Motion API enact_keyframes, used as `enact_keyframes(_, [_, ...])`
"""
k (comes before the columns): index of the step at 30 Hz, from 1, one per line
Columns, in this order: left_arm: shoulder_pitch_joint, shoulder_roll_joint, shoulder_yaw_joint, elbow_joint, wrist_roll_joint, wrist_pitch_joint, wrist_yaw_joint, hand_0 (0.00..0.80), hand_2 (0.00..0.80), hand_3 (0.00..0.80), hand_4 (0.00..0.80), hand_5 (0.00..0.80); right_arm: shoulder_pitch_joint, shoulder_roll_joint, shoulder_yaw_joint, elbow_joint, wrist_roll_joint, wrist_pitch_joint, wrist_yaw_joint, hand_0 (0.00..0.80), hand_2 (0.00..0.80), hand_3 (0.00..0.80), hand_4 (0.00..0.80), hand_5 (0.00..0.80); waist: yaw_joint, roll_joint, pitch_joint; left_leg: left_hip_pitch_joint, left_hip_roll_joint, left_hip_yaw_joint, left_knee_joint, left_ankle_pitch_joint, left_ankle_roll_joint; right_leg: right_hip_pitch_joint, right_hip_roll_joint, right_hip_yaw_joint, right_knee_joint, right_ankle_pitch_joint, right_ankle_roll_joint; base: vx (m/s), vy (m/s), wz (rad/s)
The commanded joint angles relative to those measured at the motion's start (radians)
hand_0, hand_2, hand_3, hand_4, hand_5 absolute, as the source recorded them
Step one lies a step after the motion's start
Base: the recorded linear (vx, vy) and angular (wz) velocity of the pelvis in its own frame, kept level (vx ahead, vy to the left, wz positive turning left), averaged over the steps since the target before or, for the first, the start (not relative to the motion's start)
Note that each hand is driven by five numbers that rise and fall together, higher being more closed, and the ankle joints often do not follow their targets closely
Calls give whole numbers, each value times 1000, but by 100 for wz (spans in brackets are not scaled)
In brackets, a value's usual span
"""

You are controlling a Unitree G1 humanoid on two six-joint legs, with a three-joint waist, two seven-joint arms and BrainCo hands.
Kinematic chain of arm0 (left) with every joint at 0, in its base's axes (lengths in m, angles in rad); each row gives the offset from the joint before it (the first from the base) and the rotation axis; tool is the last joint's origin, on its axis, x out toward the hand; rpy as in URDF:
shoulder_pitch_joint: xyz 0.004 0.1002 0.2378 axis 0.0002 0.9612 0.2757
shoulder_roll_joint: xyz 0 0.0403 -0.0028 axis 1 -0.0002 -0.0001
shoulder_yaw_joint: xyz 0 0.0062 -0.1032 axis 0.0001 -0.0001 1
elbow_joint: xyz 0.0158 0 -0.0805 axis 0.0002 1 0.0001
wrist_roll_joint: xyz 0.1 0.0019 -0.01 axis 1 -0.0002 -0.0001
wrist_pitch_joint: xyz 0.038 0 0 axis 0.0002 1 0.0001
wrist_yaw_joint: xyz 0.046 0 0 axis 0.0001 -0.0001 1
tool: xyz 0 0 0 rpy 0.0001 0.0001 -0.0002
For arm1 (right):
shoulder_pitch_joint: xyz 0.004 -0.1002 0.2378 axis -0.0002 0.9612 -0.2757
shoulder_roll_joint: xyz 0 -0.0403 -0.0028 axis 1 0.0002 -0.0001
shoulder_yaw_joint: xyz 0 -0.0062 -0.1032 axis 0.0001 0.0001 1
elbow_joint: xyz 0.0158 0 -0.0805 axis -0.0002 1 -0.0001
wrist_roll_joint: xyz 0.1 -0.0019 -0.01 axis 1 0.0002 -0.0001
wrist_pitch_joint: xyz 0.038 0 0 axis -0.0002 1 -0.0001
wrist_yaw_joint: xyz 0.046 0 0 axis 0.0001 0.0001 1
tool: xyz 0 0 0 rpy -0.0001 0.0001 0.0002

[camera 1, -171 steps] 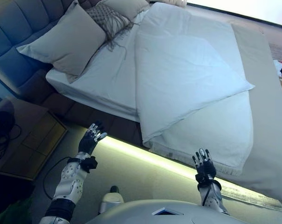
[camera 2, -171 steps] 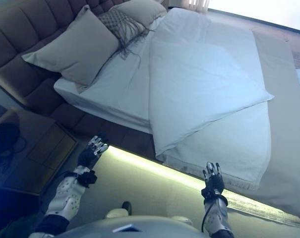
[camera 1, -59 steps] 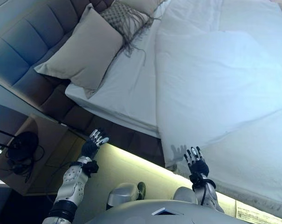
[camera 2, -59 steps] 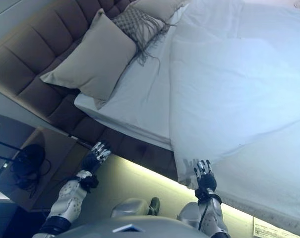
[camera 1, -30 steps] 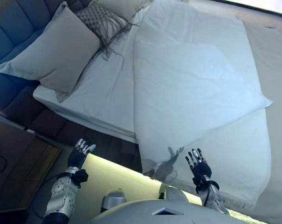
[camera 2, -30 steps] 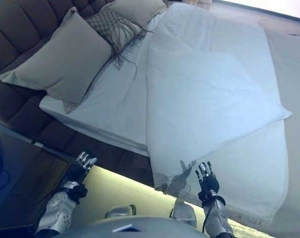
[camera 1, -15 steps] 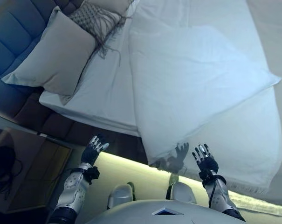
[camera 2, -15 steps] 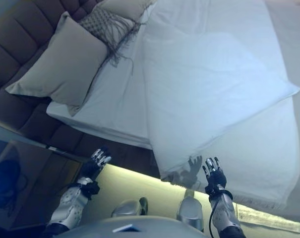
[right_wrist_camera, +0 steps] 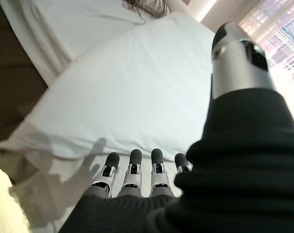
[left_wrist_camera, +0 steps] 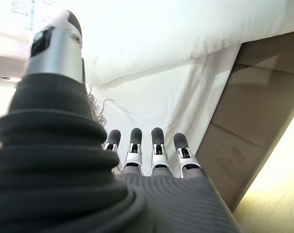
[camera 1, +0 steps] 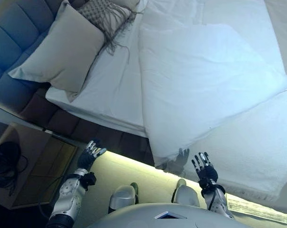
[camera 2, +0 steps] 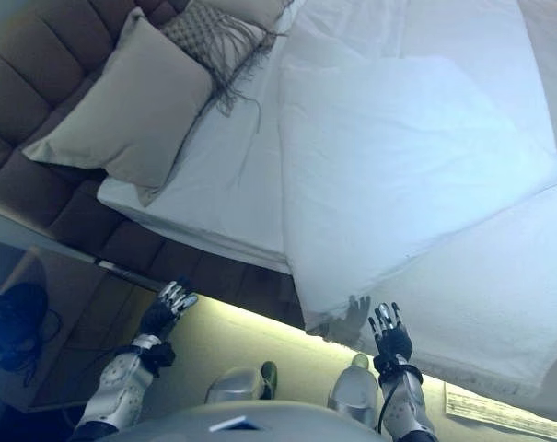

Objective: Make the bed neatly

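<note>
In the left eye view the bed (camera 1: 110, 90) runs up and away, its white duvet (camera 1: 205, 85) folded back on itself so a slanted edge crosses the mattress and one corner hangs over the near side. A large grey pillow (camera 1: 62, 45) leans on the padded headboard (camera 1: 15, 38), with a fringed cushion (camera 1: 103, 12) beside it. The left hand (camera 1: 88, 154) is raised by the bed frame, near a nightstand (camera 1: 34, 166), fingers straight and spread, holding nothing. The right hand (camera 1: 204, 171) is raised just right of the duvet's hanging corner, fingers spread, apart from the cloth. In the right eye view the layout is the same. In the left wrist view the fingers (left_wrist_camera: 157, 145) stand straight side by side before the sheet and the brown frame (left_wrist_camera: 253, 121). In the right wrist view the fingers (right_wrist_camera: 132, 167) are straight, with the duvet past them.
</note>
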Motion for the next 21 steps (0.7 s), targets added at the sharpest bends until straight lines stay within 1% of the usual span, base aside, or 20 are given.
enact_keyframes(1, [-15, 33, 14, -86, -42, -41, 45, 0, 0, 0, 0, 0, -27, -16, 0, -74, -7, 4, 23, 0, 0, 0, 0, 0, 9, -43, 18, -140, 43, -50, 195, 98, 20, 121, 27, 5, -86, 16, -11, -63, -375, -23])
enact_keyframes(2, [-9, 26, 21, -96, -41, -36, 48, 0, 0, 0, 0, 0, -30, -28, -5, -82, -5, 22, 27, 0, 0, 0, 0, 0, 16, -46, 26, -198, 47, -79, 302, 170, 10, 135, 54, 3, -96, 17, -32, -57, -311, -27])
enact_keyframes(3, [-9, 25, 22, -95, -37, -38, 47, 0, 0, 0, 0, 0, -33, -35, -5, -81, 1, 23, 28, 0, 0, 0, 0, 0, 19, -47, 31, -234, 48, -90, 352, 190, 12, 141, 67, 3, -99, 19, -42, -62, -286, -32])
enact_keyframes(4, [-13, 22, 19, -88, -43, -40, 45, 0, 0, 0, 0, 0, -42, -46, 0, -79, 15, 21, 19, 0, 0, 0, 0, 0, 27, -43, 43, -283, 55, -91, 361, 243, 12, 155, 96, 9, -106, 17, -62, -30, -178, -35])
enact_keyframes(5, [-17, 20, 13, -83, -50, -43, 43, 0, 0, 0, 0, 0, -47, -48, 5, -77, 23, 15, 17, 0, 0, 0, 0, 0, 30, -35, 45, -286, 59, -94, 321, 262, 7, 162, 107, 9, -109, 13, -65, 60, -95, -28])
enact_keyframes(6, [-26, 10, 0, -67, -52, -59, 37, 0, 0, 0, 0, 0, -62, -48, 19, -64, 36, 0, 13, 0, 0, 0, 0, 0, 42, -17, 47, -266, 66, -106, 151, 301, -1, 181, 125, 12, -118, 3, -60, 170, 63, -14])
enact_keyframes(8, [-22, -7, -7, -55, -53, -68, 46, 0, 0, 0, 0, 0, -71, -42, 29, -53, 21, -14, 4, 0, 0, 0, 0, 0, 60, 15, 39, -252, 91, -141, -68, 393, -26, 203, 150, 21, -117, -25, -58, 273, 124, -9])
enact_keyframes(9, [-20, -14, -7, -47, -49, -66, 51, 0, 0, 0, 0, 0, -71, -38, 28, -57, 17, -14, -6, 0, 0, 0, 0, 0, 63, 23, 39, -234, 102, -134, -144, 426, -34, 222, 151, 22, -107, -46, -60, 286, 101, -17])
enact_keyframes(10, [-25, -17, -3, -36, -39, -59, 42, 0, 0, 0, 0, 0, -70, -34, 26, -63, 19, -18, -15, 0, 0, 0, 0, 0, 65, 26, 37, -229, 99, -117, -179, 429, -40, 243, 145, 16, -101, -63, -59, 262, 76, -21])
enact_keyframes(11, [-32, -18, 1, -27, -27, -49, 29, 0, 0, 0, 0, 0, -69, -32, 25, -73, 22, -21, -22, 0, 0, 0, 0, 0, 65, 28, 33, -228, 89, -101, -184, 421, -42, 258, 138, 5, -97, -74, -57, 220, 62, -10])
enact_keyframes(12, [-38, -19, 4, -17, -21, -42, 12, 0, 0, 0, 0, 0, -64, -29, 27, -84, 20, -28, -33, 0, 0, 0, 0, 0, 66, 30, 27, -233, 78, -99, -157, 416, -43, 271, 129, -4, -95, -82, -56, 221, 96, -1])
enact_keyframes(13, [-43, -20, 13, -9, -15, -33, -8, 0, 0, 0, 0, 0, -58, -28, 32, -91, 17, -34, -43, 0, 0, 0, 0, 0, 67, 32, 20, -238, 60, -104, -130, 399, -43, 281, 120, -8, -96, -87, -53, 206, 117, 11])
enact_keyframes(14, [-46, -20, 22, -2, -13, -28, -21, 0, 0, 0, 0, 0, -54, -28, 38, -93, 16, -39, -46, 0, 0, 0, 0, 0, 64, 30, 16, -241, 45, -107, -87, 373, -36, 284, 108, -7, -91, -90, -49, 231, 165, 4])
enact_keyframes(15, [-49, -18, 34, 3, -13, -19, -37, 0, 0, 0, 0, 0, -50, -27, 39, -95, 12, -39, -43, 0, 0, 0, 0, 0, 60, 25, 12, -249, 23, -113, -22, 334, -27, 283, 90, 1, -82, -91, -45, 252, 193, -10])
enact_keyframes(16, [-48, -16, 43, 6, -20, -15, -44, 0, 0, 0, 0, 0, -46, -28, 42, -95, 1, -34, -42, 0, 0, 0, 0, 0, 52, 12, 5, -250, -8, -110, 64, 265, -9, 272, 64, 14, -70, -85, -40, 272, 227, -26])
enact_keyframes(17, [-49, -15, 47, 9, -20, -15, -47, 0, 0, 0, 0, 0, -41, -25, 44, -88, -5, -35, -38, 0, 0, 0, 0, 0, 43, 3, -4, -226, -23, -92, 69, 197, 11, 261, 42, 24, -56, -83, -32, 251, 243, -41])
enact_keyframes(18, [-51, -13, 47, 3, -16, -11, -51, 0, 0, 0, 0, 0, -33, -21, 38, -87, -9, -37, -36, 0, 0, 0, 0, 0, 38, 6, -14, -212, -31, -80, 55, 174, 22, 247, 29, 23, -41, -81, -25, 250, 255, -46])
enact_keyframes(19, [-55, -4, 40, -9, -11, -12, -49, 0, 0, 0, 0, 0, -21, -13, 26, -88, -5, -37, -31, 0, 0, 0, 0, 0, 29, 6, -23, -195, -44, -64, 46, 155, 36, 236, 10, 21, -17, -79, -10, 236, 235, -34])
enact_keyframes(20, [-60, 7, 33, -25, -9, -14, -52, 0, 0, 0, 0, 0, -10, 0, 15, -92, -5, -40, -25, 0, 0, 0, 0, 0, 27, 2, -29, -193, -59, -62, 52, 143, 47, 227, -12, 26, 10, -59, 5, 215, 200, -14])
enact_keyframes(21, [-61, 15, 28, -44, -5, -16, -54, 0, 0, 0, 0, 0, -2, 7, 8, -95, -4, -46, -22, 0, 0, 0, 0, 0, 27, -1, -31, -192, -69, -63, 60, 131, 57, 216, -30, 32, 32, -45, 12, 166, 150, 6])
